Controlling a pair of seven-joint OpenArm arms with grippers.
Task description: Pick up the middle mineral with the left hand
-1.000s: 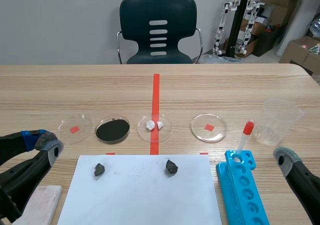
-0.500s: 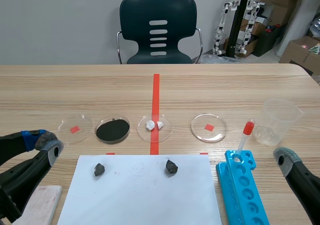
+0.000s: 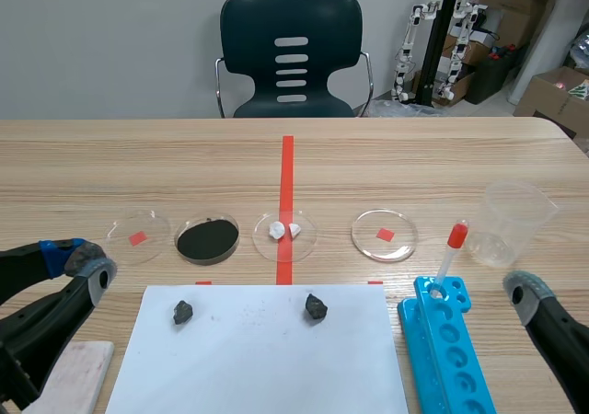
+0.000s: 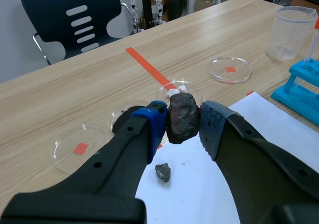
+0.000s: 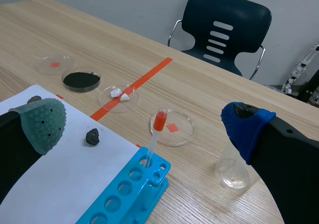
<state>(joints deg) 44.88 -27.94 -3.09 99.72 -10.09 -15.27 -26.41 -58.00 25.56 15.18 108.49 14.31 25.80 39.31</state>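
My left gripper (image 4: 183, 122) is shut on a dark, rough mineral (image 4: 183, 117), held above the white paper sheet (image 4: 259, 114). Under it, a smaller dark mineral (image 4: 163, 172) lies on the sheet. In the scene view my left gripper (image 3: 83, 265) sits low at the table's left, and the held mineral is visible there. Two dark minerals lie on the sheet (image 3: 258, 359): one on the left (image 3: 183, 312), one near the middle (image 3: 316, 307). My right gripper (image 5: 144, 122) stands open over the table's right side with nothing between its fingers.
A row of petri dishes lies beyond the sheet: an empty one (image 3: 138, 236), one with black powder (image 3: 207, 239), one with white bits (image 3: 284, 234), another empty one (image 3: 384, 235). A blue rack (image 3: 448, 340) with a red-capped dropper (image 3: 449, 253) and a clear beaker (image 3: 513, 223) stand at the right.
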